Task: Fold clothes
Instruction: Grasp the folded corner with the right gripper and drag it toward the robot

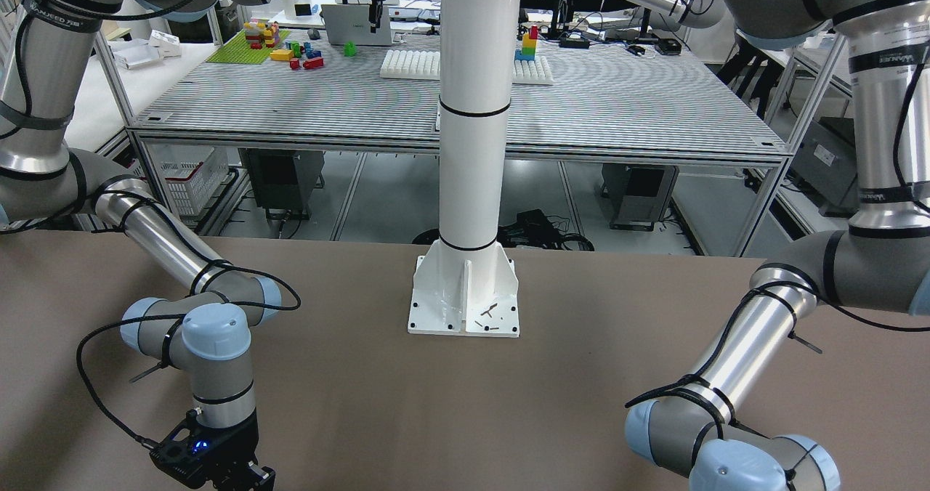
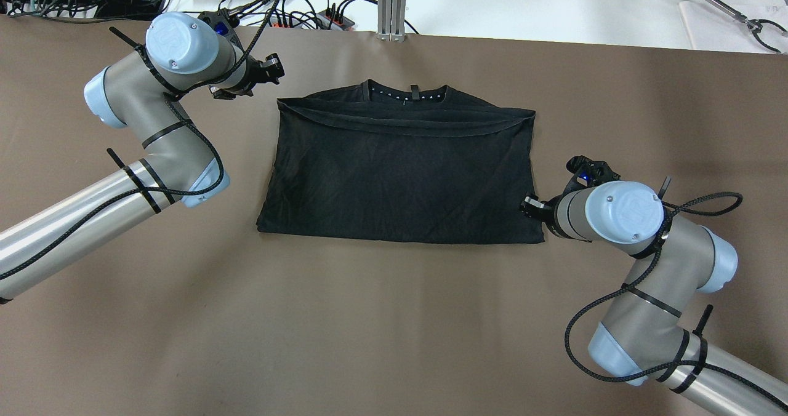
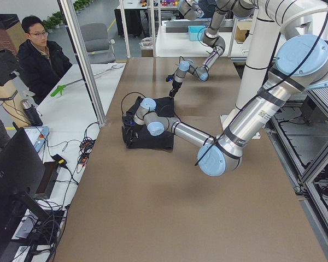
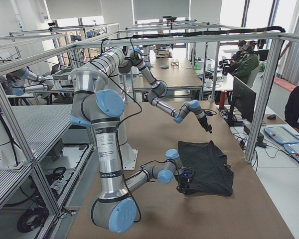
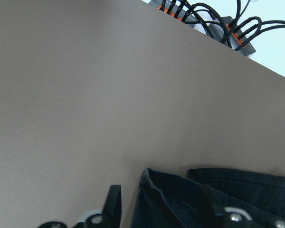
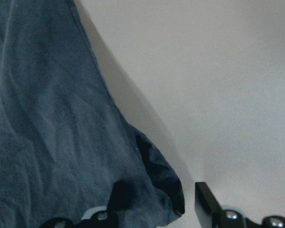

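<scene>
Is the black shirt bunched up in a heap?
No, the black shirt lies spread flat on the table, folded into a rough rectangle.

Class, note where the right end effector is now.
Overhead view, right half: the right end effector is at the cloth's lower right corner, open around its edge.

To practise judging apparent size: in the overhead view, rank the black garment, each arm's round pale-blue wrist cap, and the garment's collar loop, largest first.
1. black garment
2. left arm's cap and right arm's cap: they look alike, so no ranking between them
3. collar loop
</scene>
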`<state>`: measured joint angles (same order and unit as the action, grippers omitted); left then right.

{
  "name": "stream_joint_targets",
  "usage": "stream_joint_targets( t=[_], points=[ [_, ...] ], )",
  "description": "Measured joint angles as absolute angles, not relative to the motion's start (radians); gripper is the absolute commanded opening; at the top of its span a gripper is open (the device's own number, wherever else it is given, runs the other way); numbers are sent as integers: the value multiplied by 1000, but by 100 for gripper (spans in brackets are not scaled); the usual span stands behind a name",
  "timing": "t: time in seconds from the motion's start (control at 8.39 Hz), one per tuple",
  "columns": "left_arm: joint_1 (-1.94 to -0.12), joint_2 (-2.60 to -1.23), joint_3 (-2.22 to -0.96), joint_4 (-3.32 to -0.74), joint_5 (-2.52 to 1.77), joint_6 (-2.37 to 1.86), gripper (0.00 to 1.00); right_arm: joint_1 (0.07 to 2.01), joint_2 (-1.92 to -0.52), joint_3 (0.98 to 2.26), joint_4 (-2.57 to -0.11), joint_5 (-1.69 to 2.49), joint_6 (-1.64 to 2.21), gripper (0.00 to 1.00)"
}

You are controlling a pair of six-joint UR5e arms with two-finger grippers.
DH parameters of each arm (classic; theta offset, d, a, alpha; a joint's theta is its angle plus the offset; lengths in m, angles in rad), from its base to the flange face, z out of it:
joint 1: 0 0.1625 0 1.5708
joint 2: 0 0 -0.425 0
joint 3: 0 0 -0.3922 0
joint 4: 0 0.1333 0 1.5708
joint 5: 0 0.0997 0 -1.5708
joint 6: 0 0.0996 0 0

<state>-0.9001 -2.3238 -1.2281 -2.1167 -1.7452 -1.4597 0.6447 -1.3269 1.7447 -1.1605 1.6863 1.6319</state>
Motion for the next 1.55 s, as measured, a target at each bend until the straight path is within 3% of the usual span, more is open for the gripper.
stream_joint_targets(
  t=[0.12, 0.24, 0.83, 1.07, 1.55],
  points=[
    [-900, -2322, -1237, -2115, -1745, -1461, 64, 640, -1332, 1744, -1159, 1687, 1639, 38],
    [-900, -2320, -1244, -2113, -1744, -1462, 64, 635, -1336, 1744, -1159, 1686, 1643, 4],
    [-888, -2318, -1256, -2110, -1722, -1476, 64, 609, -1366, 1769, -1121, 1657, 1720, 0],
    [-887, -2313, -1275, -2106, -1722, -1480, 64, 592, -1433, 1884, -1118, 1674, 1725, 0],
    [-887, -2241, -1501, -2103, -1775, -1490, 65, 478, -1498, 2078, -1147, 1850, 1784, 0]
  ],
)
